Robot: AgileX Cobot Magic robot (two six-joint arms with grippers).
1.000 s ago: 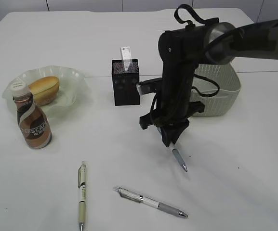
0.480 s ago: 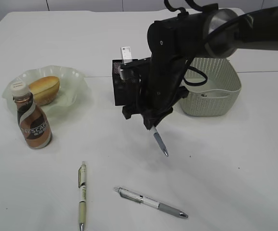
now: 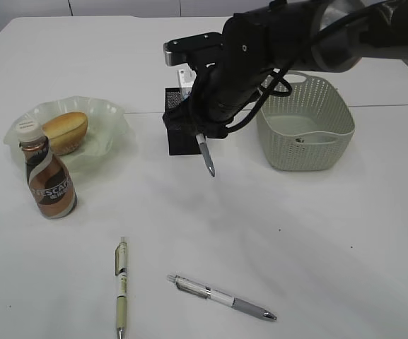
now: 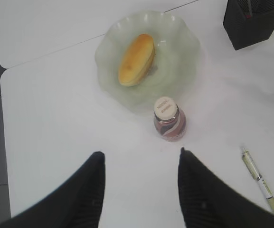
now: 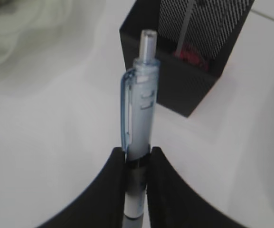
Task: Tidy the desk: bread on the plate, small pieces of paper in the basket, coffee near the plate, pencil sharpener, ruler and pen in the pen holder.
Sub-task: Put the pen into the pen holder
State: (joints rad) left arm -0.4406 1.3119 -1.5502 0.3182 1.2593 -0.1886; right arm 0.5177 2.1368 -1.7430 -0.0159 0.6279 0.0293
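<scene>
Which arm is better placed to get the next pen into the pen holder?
Right. The right gripper is shut on a pen right beside the pen holder. The left gripper hangs open and empty by the coffee and plate, away from the holder.

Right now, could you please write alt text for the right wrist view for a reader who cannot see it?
The right hand grips a pale blue pen between its black fingers, the pen's button end pointing toward a black mesh pen holder on the white desk.
</scene>
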